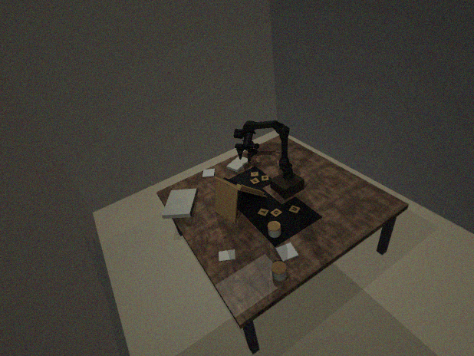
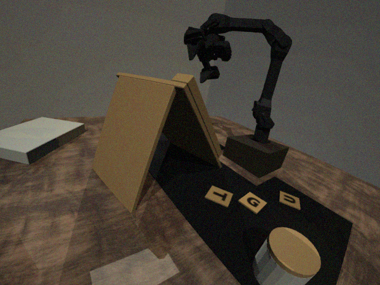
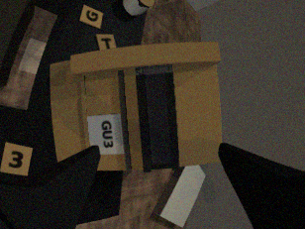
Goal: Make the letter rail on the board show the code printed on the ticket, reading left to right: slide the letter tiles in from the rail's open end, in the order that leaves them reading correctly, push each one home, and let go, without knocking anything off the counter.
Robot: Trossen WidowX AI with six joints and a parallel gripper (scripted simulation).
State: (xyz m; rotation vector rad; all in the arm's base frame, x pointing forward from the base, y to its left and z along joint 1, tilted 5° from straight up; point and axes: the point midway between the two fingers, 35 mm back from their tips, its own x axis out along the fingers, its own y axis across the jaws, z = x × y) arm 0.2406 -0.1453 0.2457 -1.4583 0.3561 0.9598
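Note:
My gripper [image 1: 245, 158] [image 2: 197, 70] [image 3: 160, 151] is open and empty, high above the board's far end. The tent-shaped wooden board [image 1: 226, 199] [image 2: 132, 132] [image 3: 198, 113] bears a white ticket [image 3: 94, 133] reading GU3. No tile shows on the part of its ticket side that I can see; the rail is hard to make out. Tile G [image 1: 276, 212] [image 2: 253, 202] [image 3: 91, 17] lies flat between tile T [image 1: 263, 212] [image 2: 219, 196] [image 3: 106, 42] and tile U [image 1: 294, 209] [image 2: 289, 200]. Tile 3 [image 3: 17, 159] lies at the other end, where the top view shows three tiles.
A lidded jar [image 1: 274, 229] [image 2: 292, 255] stands on the black mat [image 1: 303, 226] near T and G. Another jar [image 1: 279, 271] stands near the table edge. A large white box [image 1: 180, 202] [image 2: 40, 135] lies to the left of the board, a smaller white block [image 1: 237, 164] [image 3: 184, 194] beyond its far end.

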